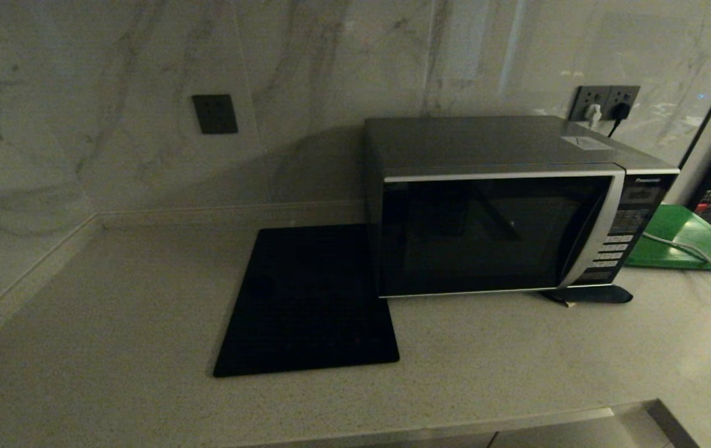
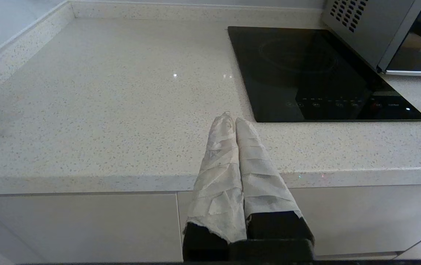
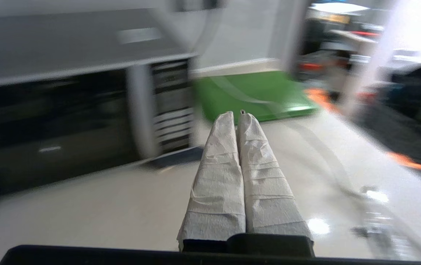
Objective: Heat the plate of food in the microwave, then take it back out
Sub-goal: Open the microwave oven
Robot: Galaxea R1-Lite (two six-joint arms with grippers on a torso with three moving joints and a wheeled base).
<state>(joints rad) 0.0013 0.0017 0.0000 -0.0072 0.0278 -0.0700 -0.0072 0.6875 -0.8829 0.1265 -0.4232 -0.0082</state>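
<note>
Tape-wrapped right tool [image 3: 237, 114] pressed together, empty, above table [image 3: 122, 206], microwave [image 3: 66, 110] beside it door closed, green board [image 3: 254, 95] ahead, left tool [image 2: 232, 119] together at table edge.

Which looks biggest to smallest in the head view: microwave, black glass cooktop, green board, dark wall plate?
1. microwave
2. black glass cooktop
3. green board, partly cut off by the frame edge, so its full size is unsure
4. dark wall plate
</note>
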